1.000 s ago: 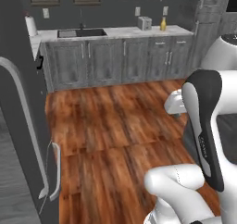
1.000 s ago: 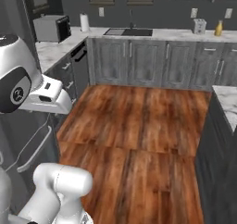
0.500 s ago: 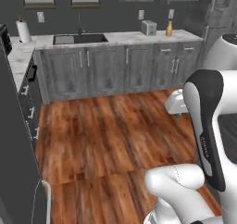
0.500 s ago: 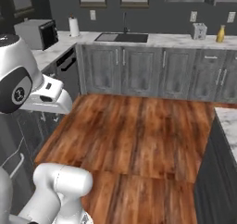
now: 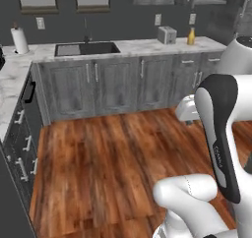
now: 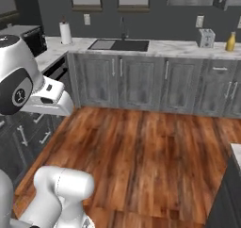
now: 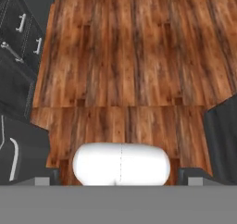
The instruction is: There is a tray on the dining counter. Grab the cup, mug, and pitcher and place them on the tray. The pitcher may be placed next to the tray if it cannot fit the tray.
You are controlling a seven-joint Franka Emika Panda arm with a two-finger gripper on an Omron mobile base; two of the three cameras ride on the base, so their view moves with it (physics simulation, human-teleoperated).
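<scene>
The pitcher (image 5: 191, 36) is a mustard-yellow bottle shape standing on the back marble worktop, just right of a grey toaster (image 5: 167, 35). From the right base the pitcher (image 6: 230, 41) shows at the far right end of that worktop. My gripper (image 7: 119, 180) is open, its dark fingertips (image 7: 44, 180) set wide apart with nothing between them, looking down at the wooden floor (image 7: 125, 56). The arm is held up near the base, far from the pitcher. The tray, the dining counter, the cup and the mug are out of view.
Grey cabinets (image 5: 118, 84) run under the back worktop, with a sink (image 5: 86, 49) and a paper towel roll (image 5: 19, 40). Another cabinet run (image 5: 22, 148) lines the left side. A dark counter end (image 6: 233, 184) stands at right. Open wooden floor (image 6: 150, 151) lies between.
The whole picture has shifted, so the camera has moved: the back worktop now sits larger and lower, and the tall unit at left has left the view. The arm's pose is unchanged.
</scene>
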